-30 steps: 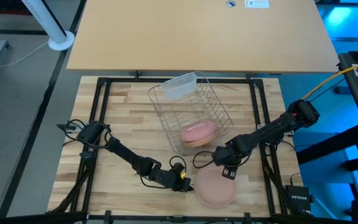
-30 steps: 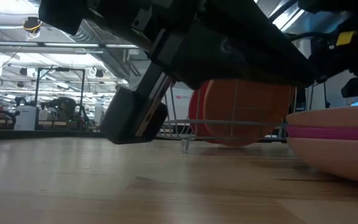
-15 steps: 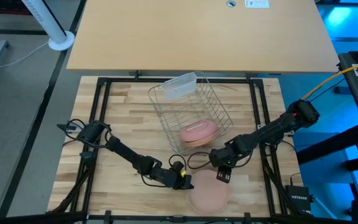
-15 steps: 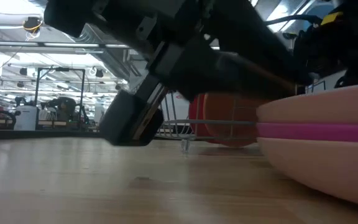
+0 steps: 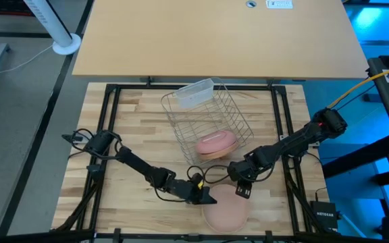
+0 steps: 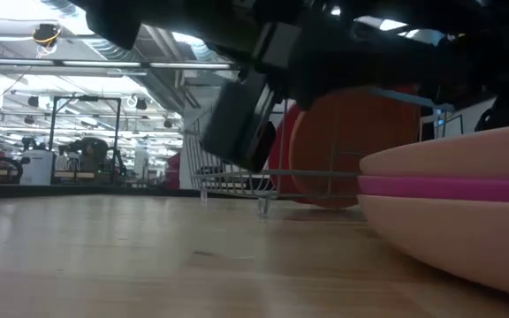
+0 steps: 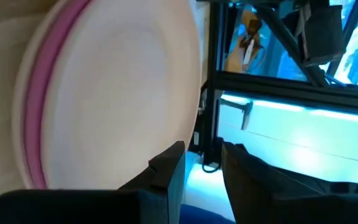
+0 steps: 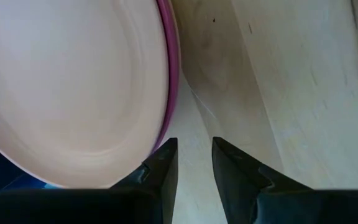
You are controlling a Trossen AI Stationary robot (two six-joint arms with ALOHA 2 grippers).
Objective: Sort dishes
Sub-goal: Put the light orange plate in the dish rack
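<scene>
A stack of dishes (image 5: 225,212) lies near the table's front edge: pale peach plates with a magenta one (image 6: 449,185) between them. My left gripper (image 5: 206,198) stands open at the stack's left rim, with the stack (image 7: 104,93) just beyond its fingertips and nothing between them. My right gripper (image 5: 240,192) points down, open, over bare wood beside the stack's (image 8: 73,87) far rim. More dishes, orange and pink (image 5: 216,144), stand on edge in the wire rack (image 5: 204,121).
A clear plastic tub (image 5: 194,93) rests at the rack's far end. A black frame (image 5: 110,135) borders the wooden tabletop. Cables (image 5: 211,174) loop between the two grippers. Bare wood lies to the left of the rack and of the stack.
The stack of dishes has slid toward the table's near edge and a little left, then stayed put. My left hand has tipped its front end upward and edged right toward the stack.
</scene>
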